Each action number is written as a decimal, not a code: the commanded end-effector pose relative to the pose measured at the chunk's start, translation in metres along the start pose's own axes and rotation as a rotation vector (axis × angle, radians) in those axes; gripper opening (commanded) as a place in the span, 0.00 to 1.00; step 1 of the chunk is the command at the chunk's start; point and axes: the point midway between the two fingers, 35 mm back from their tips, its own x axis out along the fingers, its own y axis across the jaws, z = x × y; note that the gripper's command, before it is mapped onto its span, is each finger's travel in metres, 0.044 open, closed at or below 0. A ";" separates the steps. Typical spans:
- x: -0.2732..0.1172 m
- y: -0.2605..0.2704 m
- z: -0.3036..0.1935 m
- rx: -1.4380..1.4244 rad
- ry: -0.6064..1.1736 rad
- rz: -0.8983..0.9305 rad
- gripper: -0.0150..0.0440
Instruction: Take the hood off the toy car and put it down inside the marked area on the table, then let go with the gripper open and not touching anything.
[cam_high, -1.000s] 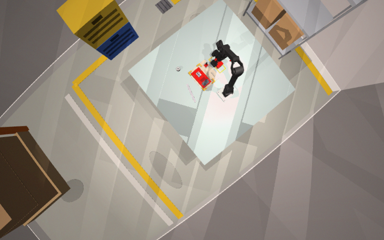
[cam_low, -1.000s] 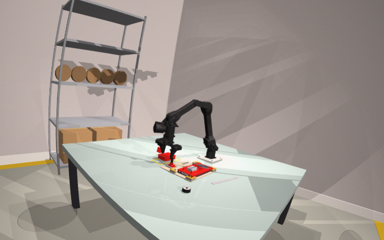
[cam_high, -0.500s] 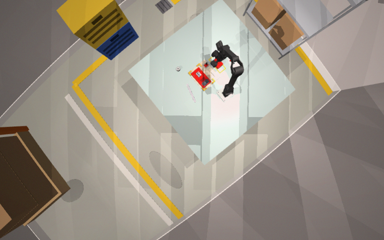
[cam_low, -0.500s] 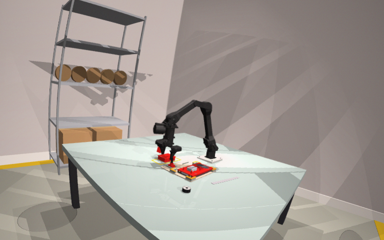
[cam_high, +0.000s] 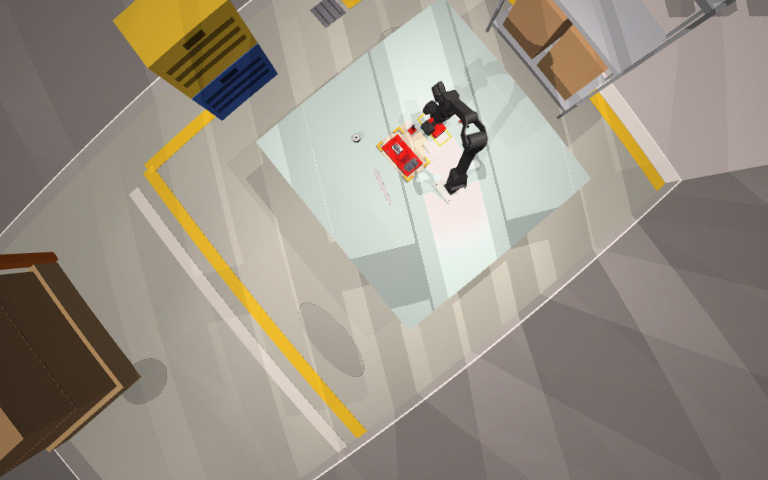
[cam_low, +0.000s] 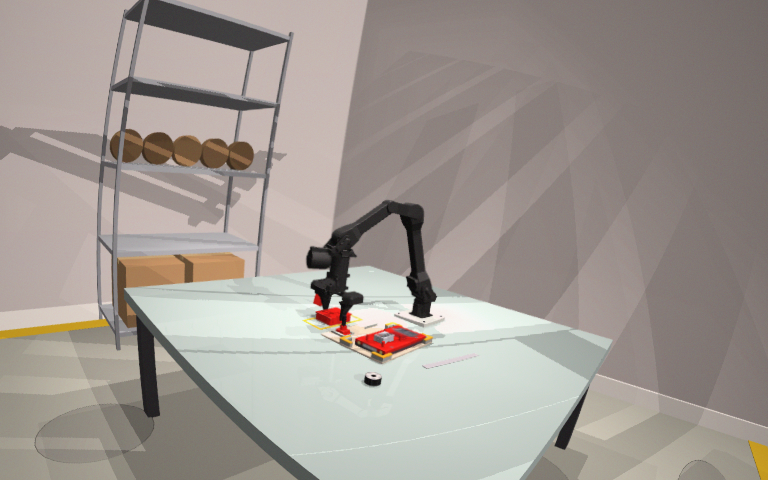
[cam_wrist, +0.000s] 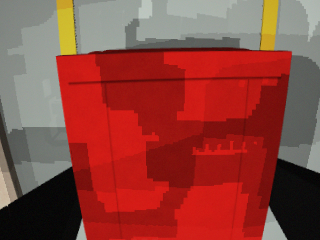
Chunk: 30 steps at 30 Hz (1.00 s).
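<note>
The hood is a red panel, low over or on the table within the yellow-outlined marked area; whether it touches the table I cannot tell. In the wrist view it fills the middle, between two black fingers at the lower left and right. My gripper points down and is shut on the hood. The toy car is red, with a grey block in its open bay, and sits beside the marked area. The hood hides part of the outline.
The car rests in a light board with yellow corner pieces. A small red part is near the board's edge, close to one finger. A black-and-white roll and a pale strip lie near the car.
</note>
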 end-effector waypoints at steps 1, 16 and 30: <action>0.000 0.000 0.000 0.000 -0.001 -0.001 0.74; -0.065 -0.001 0.002 0.000 0.007 0.005 1.00; -0.072 -0.001 0.001 0.000 0.008 0.005 1.00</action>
